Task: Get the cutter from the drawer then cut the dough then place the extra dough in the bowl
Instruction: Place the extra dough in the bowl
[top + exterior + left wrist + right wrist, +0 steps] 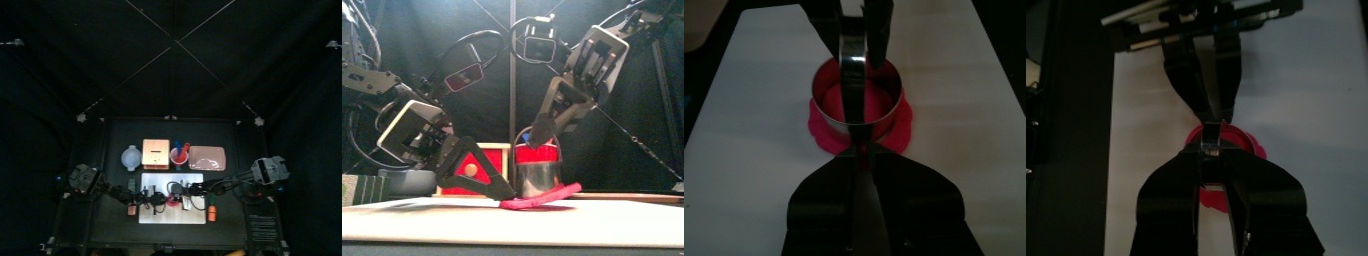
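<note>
One shiny round metal cutter (539, 172) lifts one side of the flat red dough (543, 199).

Black arms (362, 72), looped cables (476, 45), pale cross-plates (600, 52); tapered black left claw (498, 190), right claw (543, 132)

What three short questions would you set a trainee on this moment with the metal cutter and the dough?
1. True or false: the round metal cutter lifts one side of the flat pink dough off the white cutting board.
2. What holds the cutter from above? A) the right gripper B) a person's hand C) nothing
3. Fill in: the left gripper is shut on the dough's ____ (rim or centre).
Key: 1 true; 2 A; 3 rim.
</note>
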Available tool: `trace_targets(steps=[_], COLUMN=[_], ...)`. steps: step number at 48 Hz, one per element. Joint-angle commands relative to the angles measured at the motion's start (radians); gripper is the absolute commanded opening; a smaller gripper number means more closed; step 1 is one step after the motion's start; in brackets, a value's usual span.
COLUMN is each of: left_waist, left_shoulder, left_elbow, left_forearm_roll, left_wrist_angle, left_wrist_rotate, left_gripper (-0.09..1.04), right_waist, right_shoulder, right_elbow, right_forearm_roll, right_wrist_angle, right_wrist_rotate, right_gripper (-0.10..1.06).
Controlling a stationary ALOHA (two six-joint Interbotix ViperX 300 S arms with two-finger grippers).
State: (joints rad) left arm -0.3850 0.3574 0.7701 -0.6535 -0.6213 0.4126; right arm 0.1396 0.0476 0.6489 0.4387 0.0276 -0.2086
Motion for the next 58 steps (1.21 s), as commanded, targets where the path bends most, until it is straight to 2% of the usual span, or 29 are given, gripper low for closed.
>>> trace_targets(steps=[1, 9, 20, 28, 38, 47, 58], left_waist=[-0.002, -0.002, 0.0, 0.006, 0.028, 0.049, 0.052], left_shoulder=[-0.005, -0.008, -0.021, -0.044, -0.084, -0.118, -0.127], left_elbow=[-0.008, -0.008, -0.002, 0.006, 0.014, 0.014, 0.015], left_forearm_roll=[-0.005, -0.005, -0.009, -0.014, -0.014, -0.014, -0.014], left_wrist_angle=[0.029, 0.031, 0.031, 0.032, 0.032, 0.029, 0.031], left_wrist_rotate=[0.002, 0.002, 0.0, 0.002, 0.002, 0.005, 0.008], left_gripper=[0.59, 0.59, 0.59, 0.59, 0.59, 0.59, 0.6], right_waist=[-0.021, -0.049, -0.054, -0.048, -0.029, -0.003, 0.006], right_shoulder=[-0.094, -0.181, -0.282, -0.333, -0.37, -0.36, -0.357], right_elbow=[-0.005, 0.041, 0.153, 0.258, 0.364, 0.38, 0.365], right_forearm_roll=[-0.002, 0.0, 0.018, 0.072, 0.107, 0.121, 0.123], right_wrist_angle=[-0.005, -0.005, 0.008, 0.012, 0.008, 0.006, 0.005], right_wrist_rotate=[-0.003, 0.0, 0.006, 0.005, 0.005, 0.006, 0.005], right_gripper=[0.51, 0.51, 0.51, 0.51, 0.51, 0.53, 0.59])
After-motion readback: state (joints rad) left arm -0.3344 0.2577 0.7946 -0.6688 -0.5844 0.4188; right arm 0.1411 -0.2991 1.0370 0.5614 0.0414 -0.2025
